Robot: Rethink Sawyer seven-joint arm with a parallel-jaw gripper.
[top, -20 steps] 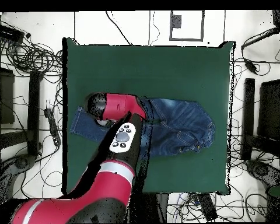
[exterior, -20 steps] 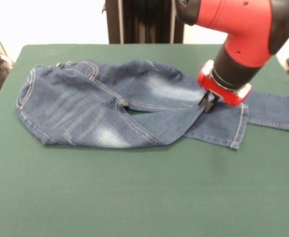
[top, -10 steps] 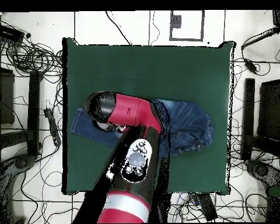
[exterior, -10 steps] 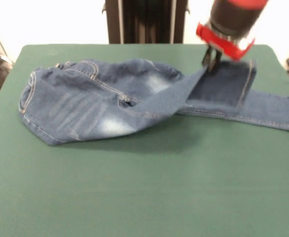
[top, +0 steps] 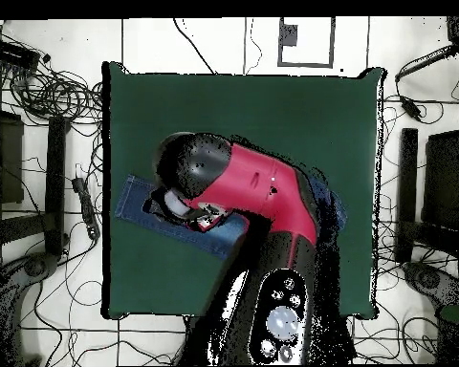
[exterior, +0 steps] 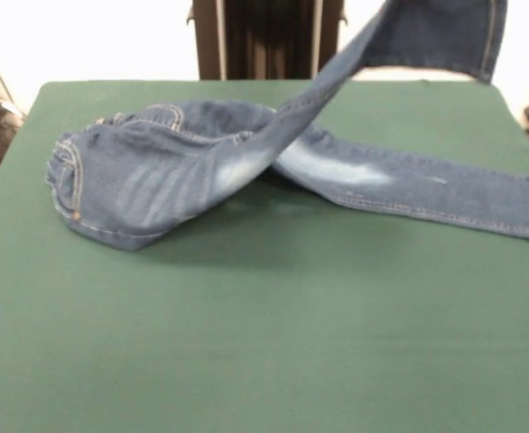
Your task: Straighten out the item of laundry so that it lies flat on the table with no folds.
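Observation:
The item of laundry [exterior: 156, 171], a small pair of faded blue jeans, lies bunched at the left middle of the green table [exterior: 246, 343]. One leg [exterior: 427, 189] lies flat toward the right edge. The other leg [exterior: 400, 36] rises steeply over the body and leaves the picture at the top, its hem hanging free. In the front view the gripper is above the picture. From overhead the red arm [top: 262, 186] covers most of the jeans [top: 142, 203], and the gripper [top: 200, 218] shows only partly beneath the wrist, shut on the raised leg.
Wide bare felt lies in front of the jeans. Cables and stands [top: 42, 96] ring the table on the floor. A dark post [exterior: 264, 36] stands behind the far edge.
The gripper has risen out of the front view with the leg in it, so that leg now stretches steeply upward. The body of the jeans has bunched and shifted a little toward the middle.

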